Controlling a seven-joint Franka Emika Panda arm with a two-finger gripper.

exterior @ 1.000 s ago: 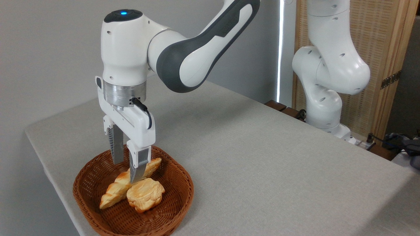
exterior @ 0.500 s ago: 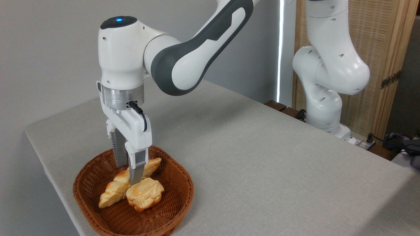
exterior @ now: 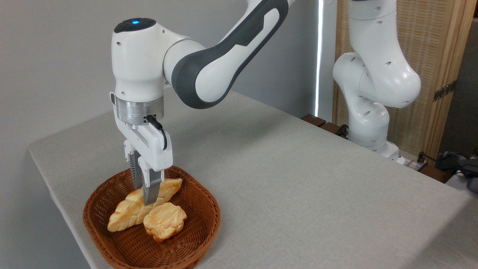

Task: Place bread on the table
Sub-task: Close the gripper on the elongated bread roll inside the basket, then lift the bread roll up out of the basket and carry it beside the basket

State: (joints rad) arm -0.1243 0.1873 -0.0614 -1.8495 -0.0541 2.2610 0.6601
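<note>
**Gripper closed on the loaf inside the basket**

The gripper [exterior: 143, 194] points straight down over the wicker basket [exterior: 201, 228], its two fingers drawn narrow and pinching the bread [exterior: 127, 213] at about mid-length. The nearer finger [exterior: 150, 190] lies across the front of the loaf; the farther one shows only as a ribbed strip behind it. The loaf is long and golden-brown, and it runs on a slant: its right end points up toward the basket's far rim, its left end down toward the basket's left wall. Whether the left end touches the basket floor cannot be told from here.

Just in front of the fingers, a small round bun [exterior: 164, 221] sits on the basket floor, touching or nearly touching the loaf's near side.

The basket stands at the near-left corner of the table [exterior: 298, 179], close to its front edge. The grey cloth to the right of the basket and behind it carries only the arm's soft shadow.

Above the basket the white wrist housing [exterior: 138, 59] shows a blue light on top, and the grey-and-white forearm rises to the upper right. The arm's base column [exterior: 373, 86] stands well to the right of the basket, at the table's far edge, before a slatted wooden screen [exterior: 429, 56]
</note>
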